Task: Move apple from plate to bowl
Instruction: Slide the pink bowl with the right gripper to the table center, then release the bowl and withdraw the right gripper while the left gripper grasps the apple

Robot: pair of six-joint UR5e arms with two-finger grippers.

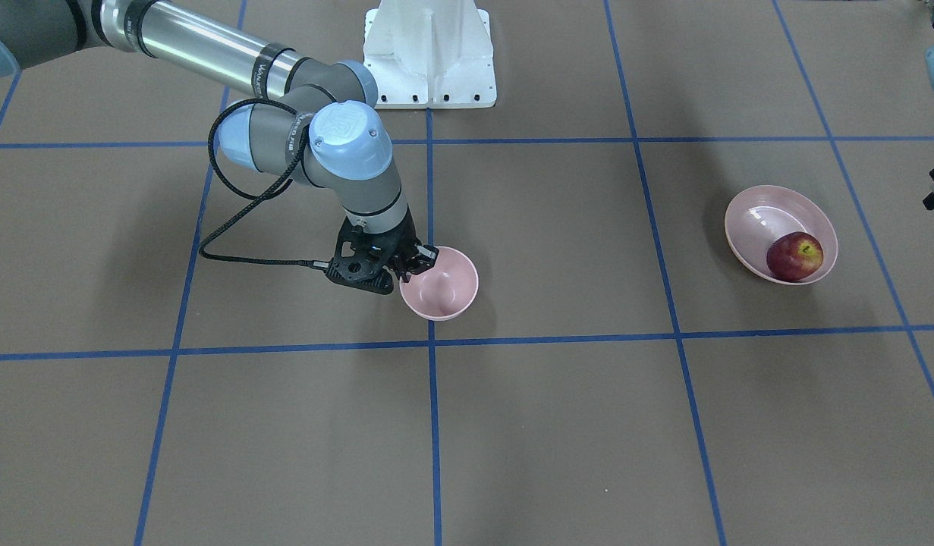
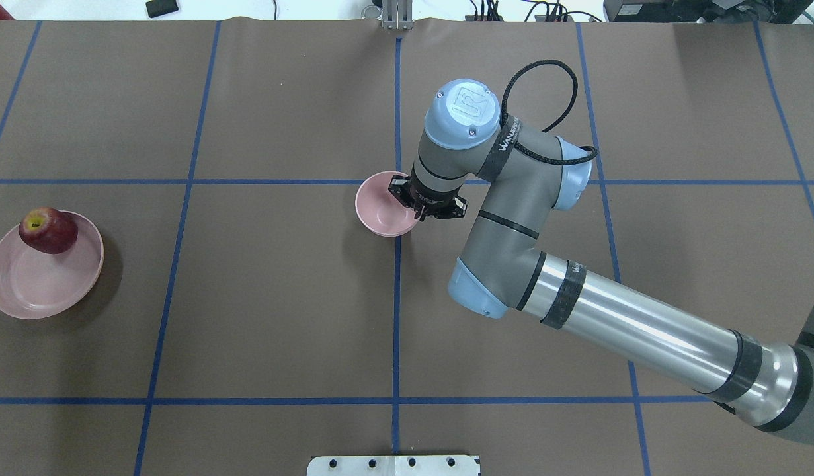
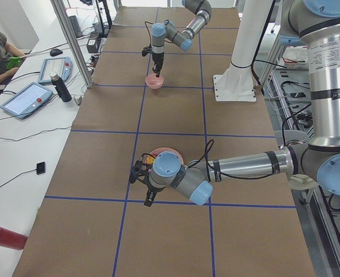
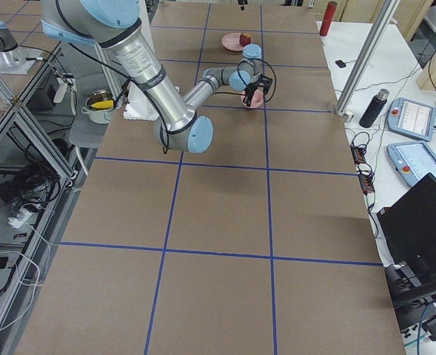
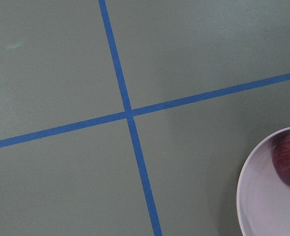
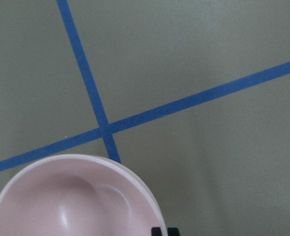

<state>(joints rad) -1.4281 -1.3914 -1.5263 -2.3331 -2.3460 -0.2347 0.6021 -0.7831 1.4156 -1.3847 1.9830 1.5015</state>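
- The right gripper (image 1: 425, 259) points straight down at the middle of the brown-covered table (image 2: 248, 317). Its fingers are drawn close together astride the rim of the small, deep, pale-pink bowl (image 1: 445, 288), and it seems to be pinching that rim on the side toward the table's right end.
- The bowl stands upright and empty, just beside a crossing of the blue tape lines (image 2: 397, 297).
- From this gripper, the round dark-red apple (image 2: 48, 230) lies well apart, toward the table's left end. It sits on the wide, shallow, pale-pink plate (image 2: 36, 291), on the half nearer the operators' edge. Its yellow stem patch faces up, and being round it has no long axis to line up with.
- The left gripper (image 3: 138, 176) is much nearer. It hangs just beside the plate and not over the apple, and its wrist view catches only the plate's edge and part of the fruit. Its fingers are spread wide.
- The right arm (image 2: 631, 324) reaches in from the robot's edge with its long silver forearm slanting toward the centre and its wrist folded downward.
- The left arm (image 3: 245, 165) lies low and nearly level from the robot's edge, with its wrist bent by the plate.
- Judging by this layout, the pick falls to the left arm, which must first move over the apple.
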